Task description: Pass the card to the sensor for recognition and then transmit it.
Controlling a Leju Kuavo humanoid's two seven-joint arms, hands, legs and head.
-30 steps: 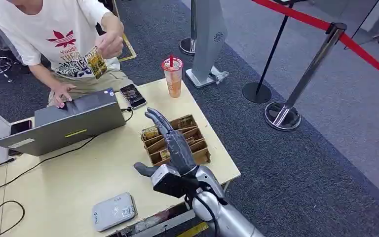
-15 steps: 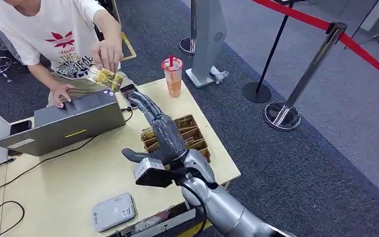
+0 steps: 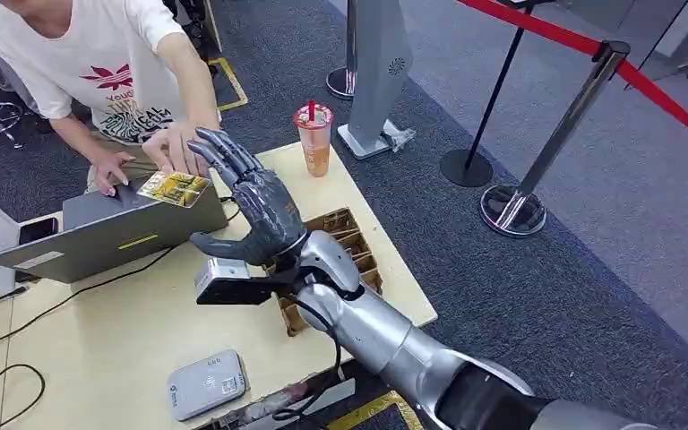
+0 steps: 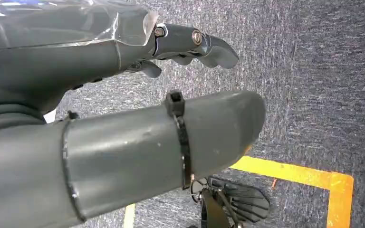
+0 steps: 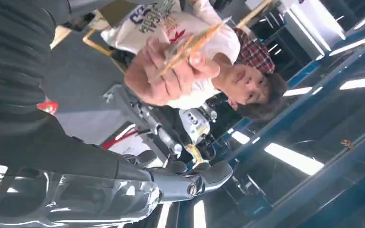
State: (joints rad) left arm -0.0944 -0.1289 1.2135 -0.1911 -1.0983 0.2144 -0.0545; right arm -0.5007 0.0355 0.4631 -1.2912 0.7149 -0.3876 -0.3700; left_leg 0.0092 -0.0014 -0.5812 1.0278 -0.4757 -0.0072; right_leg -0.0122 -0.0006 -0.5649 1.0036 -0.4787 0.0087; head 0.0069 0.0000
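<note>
A person's hand holds a gold-patterned card flat above the laptop. My right hand is raised beside it with fingers spread and thumb out, holding nothing; the fingertips are close to the card, and I cannot tell whether they touch. The right wrist view shows the card edge-on in the person's hand, beyond my fingers. The pale grey card sensor lies at the table's near edge. My left hand hangs over the carpet with nothing in it, fingers loosely extended.
A brown divided box of cards sits behind my right forearm. A grey laptop with cables, a phone, and a drink cup occupy the far part of the table. Barrier posts stand on the right.
My right hand rose and swung left and away, toward the person. The person lowered the card from chest height to just above the laptop, next to my fingers.
</note>
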